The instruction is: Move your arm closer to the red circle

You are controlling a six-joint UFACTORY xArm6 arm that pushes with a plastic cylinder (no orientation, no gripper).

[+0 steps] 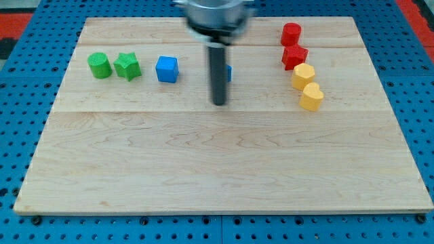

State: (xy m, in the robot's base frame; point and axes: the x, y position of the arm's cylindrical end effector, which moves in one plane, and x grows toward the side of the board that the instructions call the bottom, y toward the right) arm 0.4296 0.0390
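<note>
The red circle (291,33) stands near the view's top right on the wooden board (224,169). A red star-like block (294,56) sits just below it. My tip (219,103) moves just above the board near the middle top, well to the left of and below the red circle. A blue block (229,73) is mostly hidden behind the rod.
A yellow hexagon (303,76) and a yellow heart (311,97) lie below the red blocks. A blue cube (167,69), a green star (127,66) and a green circle (99,65) stand in a row at the left. Blue pegboard surrounds the board.
</note>
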